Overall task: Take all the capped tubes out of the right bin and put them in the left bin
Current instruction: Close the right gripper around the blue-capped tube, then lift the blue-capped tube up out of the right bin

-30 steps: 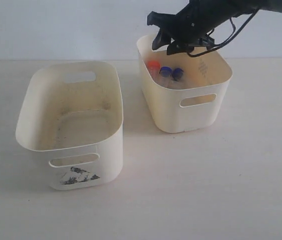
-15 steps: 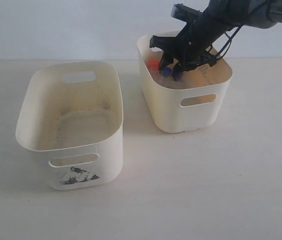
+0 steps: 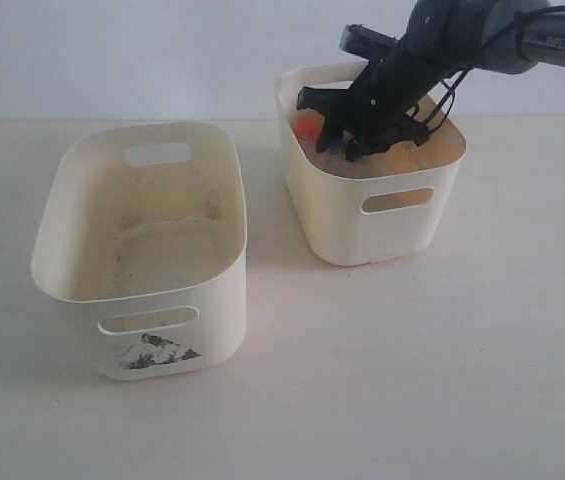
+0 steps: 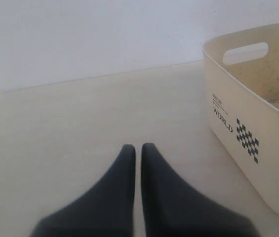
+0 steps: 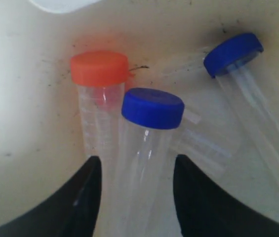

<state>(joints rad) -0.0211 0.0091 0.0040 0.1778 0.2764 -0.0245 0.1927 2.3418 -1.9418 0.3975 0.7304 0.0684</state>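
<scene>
The smaller cream right bin [image 3: 398, 200] holds capped tubes. In the right wrist view an orange-capped tube [image 5: 99, 69], a blue-capped tube [image 5: 152, 108] and a second blue-capped tube [image 5: 233, 50] lie on the bin floor. My right gripper [image 5: 137, 165] is down inside the bin, open, its fingers on either side of the first blue-capped tube and the orange-capped tube's body, apart from them. The exterior view shows the orange cap [image 3: 307, 129] beside that gripper [image 3: 347, 143]. The larger left bin [image 3: 142, 250] holds no tubes. My left gripper [image 4: 138, 147] is shut over bare table beside this bin [image 4: 258, 118].
The left bin has a torn black mark [image 3: 157, 352] under its front slot and a checkered "WORLD" print [image 4: 235, 132] on its side. A pale wall [image 3: 112, 50] rises behind the table. The right arm [image 3: 482, 30] reaches in from the upper right.
My right gripper has come down from above the right bin's rim into the bin, ending around the tubes. The bins and left gripper have not moved.
</scene>
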